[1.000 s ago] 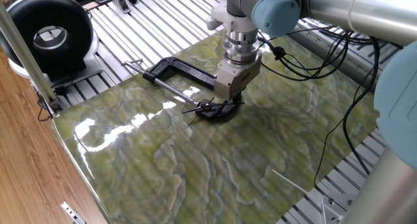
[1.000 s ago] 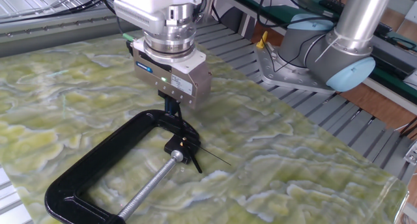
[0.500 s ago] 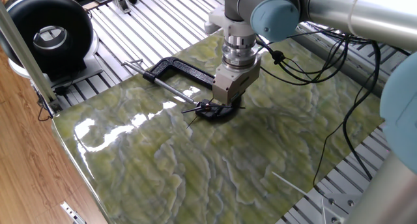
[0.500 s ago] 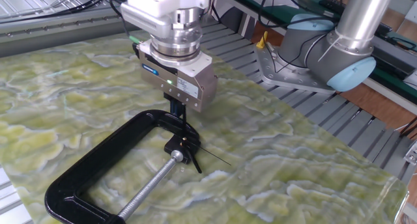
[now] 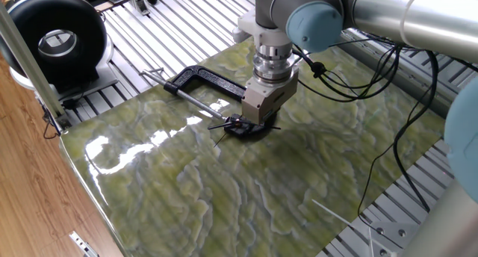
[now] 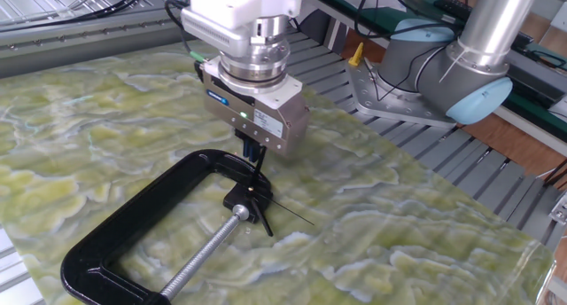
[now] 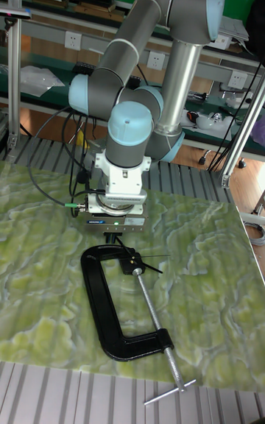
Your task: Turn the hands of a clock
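Observation:
The clock [image 6: 251,196] is a small black hub held at the jaw of a black C-clamp [image 6: 133,218] that lies flat on the green marbled mat. Its thin black hands [image 6: 288,213] fan out from the hub over the mat. In the one fixed view the clock [image 5: 240,125] lies just below the gripper body, and two of its hands [image 5: 219,127] point left and one right. My gripper [image 6: 254,156] hangs upright just behind the hub, its dark fingers together with nothing between them. In the tall view the gripper [image 7: 121,241] stands over the clamp's [image 7: 103,306] upper end, next to the clock [image 7: 135,262].
A big round black ring with a grey centre [image 5: 56,40] stands on the slatted table at the back left. Black cables [image 5: 373,63] trail to the right of the arm. The arm's base [image 6: 443,70] sits beyond the mat. A thin white stick [image 5: 332,209] lies near the mat's right corner.
The gripper has shifted sideways along the clamp's end, closer to the clock's hub. The hand beside the gripper has turned; the clamp has not visibly moved.

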